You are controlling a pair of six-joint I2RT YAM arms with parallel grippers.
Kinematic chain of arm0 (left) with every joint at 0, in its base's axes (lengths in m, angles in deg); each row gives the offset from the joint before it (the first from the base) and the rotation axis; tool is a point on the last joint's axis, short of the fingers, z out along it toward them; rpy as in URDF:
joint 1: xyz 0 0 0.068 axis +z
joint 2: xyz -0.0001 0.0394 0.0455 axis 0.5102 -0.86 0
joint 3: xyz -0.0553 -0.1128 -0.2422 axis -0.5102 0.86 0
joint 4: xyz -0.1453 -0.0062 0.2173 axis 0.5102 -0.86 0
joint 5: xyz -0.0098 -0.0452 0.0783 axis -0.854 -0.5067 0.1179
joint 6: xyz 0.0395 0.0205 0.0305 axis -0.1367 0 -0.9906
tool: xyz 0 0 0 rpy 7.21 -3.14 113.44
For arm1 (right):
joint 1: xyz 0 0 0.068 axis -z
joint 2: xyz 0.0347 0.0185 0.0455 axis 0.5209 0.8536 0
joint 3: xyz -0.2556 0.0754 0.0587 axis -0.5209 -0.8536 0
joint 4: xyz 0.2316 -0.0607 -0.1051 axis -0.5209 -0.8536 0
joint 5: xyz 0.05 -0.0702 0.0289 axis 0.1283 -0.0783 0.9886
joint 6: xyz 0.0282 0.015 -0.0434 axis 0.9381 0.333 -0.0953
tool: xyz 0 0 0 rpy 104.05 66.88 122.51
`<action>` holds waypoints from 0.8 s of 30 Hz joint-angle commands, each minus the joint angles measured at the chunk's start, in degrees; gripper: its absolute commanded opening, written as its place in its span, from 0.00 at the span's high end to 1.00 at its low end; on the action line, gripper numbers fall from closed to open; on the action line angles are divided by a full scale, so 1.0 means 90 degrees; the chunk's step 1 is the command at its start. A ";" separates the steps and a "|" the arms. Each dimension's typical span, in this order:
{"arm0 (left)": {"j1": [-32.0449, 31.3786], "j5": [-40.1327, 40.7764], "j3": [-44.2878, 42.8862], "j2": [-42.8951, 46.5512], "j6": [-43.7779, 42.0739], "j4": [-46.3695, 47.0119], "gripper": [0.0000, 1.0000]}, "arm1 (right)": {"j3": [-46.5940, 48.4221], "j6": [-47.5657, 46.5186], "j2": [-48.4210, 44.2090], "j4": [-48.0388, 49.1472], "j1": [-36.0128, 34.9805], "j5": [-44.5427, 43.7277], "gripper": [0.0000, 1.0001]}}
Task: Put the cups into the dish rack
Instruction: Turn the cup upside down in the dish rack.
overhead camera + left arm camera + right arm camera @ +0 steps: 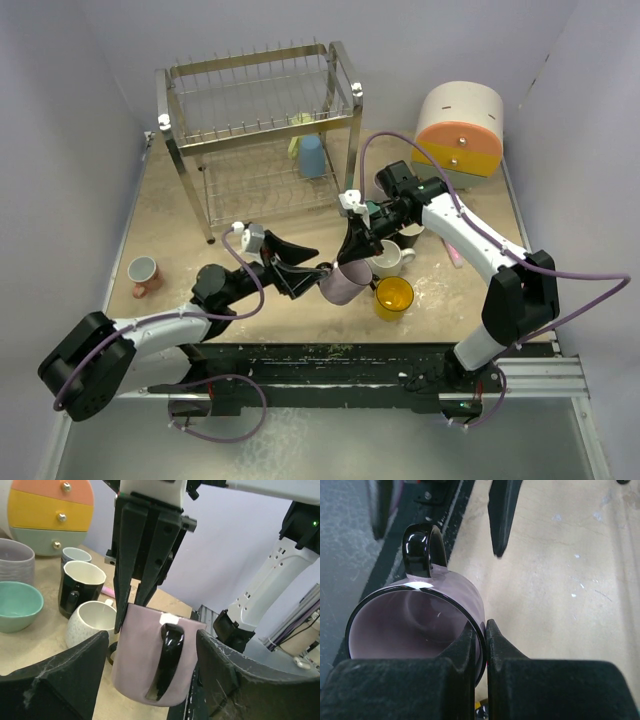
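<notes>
Lilac mug (135, 655), black handle, right claw (481, 630) pinching its rim, left claw (150, 652) open.

Can see the bottom edge of the lilac mug (142, 670) from the left wrist, between the left fingers (151, 637). Can catch only a sliver of the pink bar (107, 590) past the black mug (75, 587). Cannot follow the drawer unit (47, 515), teal bowl (15, 605) or grey ribbed vessel (15, 560) beyond the left edge. From the right wrist, cannot see the mug's near wall behind the right hand (482, 627). From above, cannot tell what the pale green thing (296, 140) beside the blue cup (313, 157) in the dish rack (162, 100) is.
</notes>
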 commanded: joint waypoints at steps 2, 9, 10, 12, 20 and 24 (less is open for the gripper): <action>-0.0036 0.0688 -0.0127 0.0939 0.0131 -0.0802 0.22 | 0.0032 -0.0040 -0.0504 0.0063 0.0018 -0.0584 1.00; -0.0015 0.1201 -0.0415 0.2575 0.0962 -0.3912 0.24 | -0.0180 0.0487 -0.1393 0.1105 0.0015 -0.2103 1.00; -0.0015 0.1237 -0.0421 0.2658 0.1227 -0.4023 0.25 | -0.0111 0.0500 -0.1474 0.1170 0.0013 -0.2285 1.00; -0.0014 0.1234 -0.0366 0.2664 0.2011 -0.3901 0.27 | 0.0134 0.0324 -0.1565 0.1074 0.0010 -0.2606 1.00; -0.0031 0.0427 -0.0356 0.0864 0.5111 -0.1364 0.43 | 0.0298 -0.0782 -0.2306 0.1368 0.0010 -0.3836 1.00; -0.0068 0.0087 -0.0499 0.0013 0.6033 -0.0297 0.38 | 0.0723 -0.1471 -0.2338 0.0945 0.0010 -0.4089 1.00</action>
